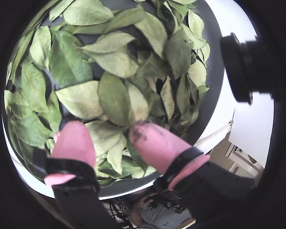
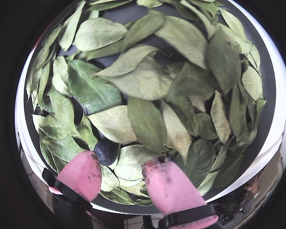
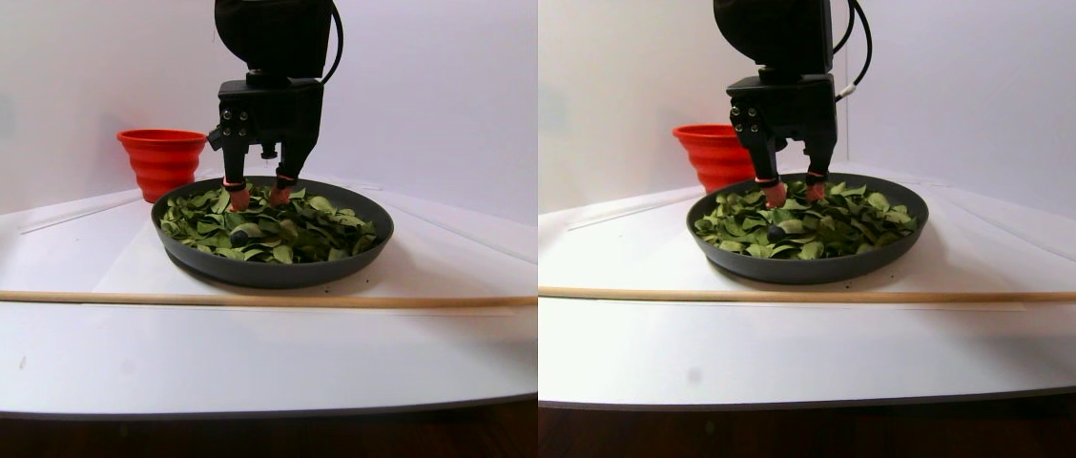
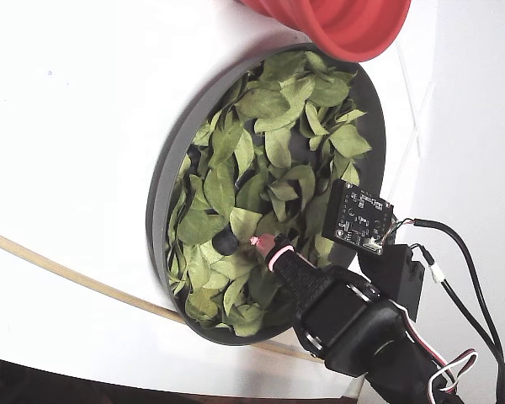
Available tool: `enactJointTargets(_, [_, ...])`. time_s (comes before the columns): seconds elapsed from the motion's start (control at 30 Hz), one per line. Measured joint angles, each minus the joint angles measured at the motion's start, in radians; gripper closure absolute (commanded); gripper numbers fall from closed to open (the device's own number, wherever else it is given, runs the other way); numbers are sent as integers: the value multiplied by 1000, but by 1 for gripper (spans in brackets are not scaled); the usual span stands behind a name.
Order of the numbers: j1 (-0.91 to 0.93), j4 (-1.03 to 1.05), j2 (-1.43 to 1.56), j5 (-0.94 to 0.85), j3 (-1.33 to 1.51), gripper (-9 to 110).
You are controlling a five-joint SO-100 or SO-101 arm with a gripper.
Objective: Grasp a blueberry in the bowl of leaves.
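Observation:
The blueberry (image 2: pixel 106 151) lies half-tucked among the leaves (image 2: pixel 148 81) in the dark grey bowl (image 2: pixel 269 112), just beyond my left pink fingertip (image 2: pixel 83 174). My gripper (image 2: pixel 121 162) is open and empty, with both pink-padded tips low over the leaves near the bowl's rim. In a wrist view my gripper (image 1: pixel 112 131) hangs over the leaves (image 1: pixel 114 95) and the berry is hidden. The fixed view shows the blueberry (image 4: pixel 225 242) right beside my gripper (image 4: pixel 261 246). In the stereo pair view my gripper (image 3: pixel 257 196) is at the bowl's (image 3: pixel 271 272) far side, with the berry (image 3: pixel 237 232) in front of it.
A red ribbed bowl (image 3: pixel 161 162) stands behind and to the left of the dish in the stereo pair view; it also shows in the fixed view (image 4: pixel 345 21). A thin wooden stick (image 3: pixel 214 300) lies across the white table in front of the dish.

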Motion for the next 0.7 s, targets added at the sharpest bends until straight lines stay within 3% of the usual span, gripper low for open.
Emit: enactJointTargets(0.7, [-44, -2, -71, 6, 6, 83])
